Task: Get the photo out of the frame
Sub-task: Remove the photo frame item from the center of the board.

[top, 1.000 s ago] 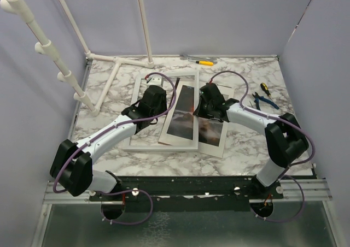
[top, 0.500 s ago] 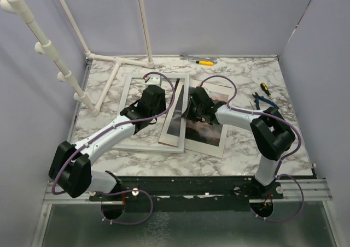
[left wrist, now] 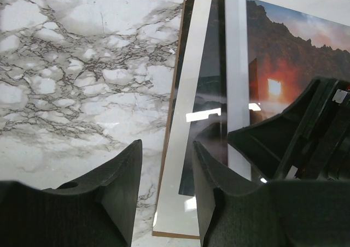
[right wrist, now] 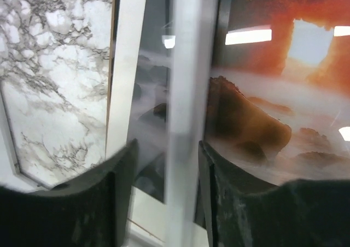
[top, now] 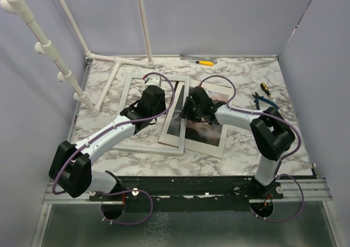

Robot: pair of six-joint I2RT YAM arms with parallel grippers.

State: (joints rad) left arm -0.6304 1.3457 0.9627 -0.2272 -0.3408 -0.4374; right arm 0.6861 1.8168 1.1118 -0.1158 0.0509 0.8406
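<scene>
**A:** Where is the print?

**B:** The thin rectangular photo of a dark landscape with an orange glow (top: pixel 206 129) lies face up, right of the middle of the marble-patterned worktop (top: pixel 246 148), with a white border round it. The white-bordered part with a dark glossy centre and a brown edge (top: pixel 170 136) is its left side, seen past the frame's bar. The large white rectangular picture frame (top: pixel 128 94) lies flat toward the worktop's left edge, its right bar on top of the photo.

**A:** And the arms?

**B:** The left end effector (left wrist: pixel 167 146) hangs spread over the photo's left edge, with nothing clamped between its fingers. The right end effector (right wrist: pixel 168 146) is spread too, straddling a blurred white strip (right wrist: pixel 188 94). A gap shows on one side, so I judge it isn't pinching.

**A:** What worries you?

**B:** The frame. Its right bar lies on the print, so a nudge could drag it across the picture and scuff it.

**A:** Anything else?

**B:** The wrists are near each other, so either one reaching in could knock the other. A finger pressed on the print would mark or crease it. I can't tell whether the print is loose or held under its border, so a pull might tear it.
</scene>
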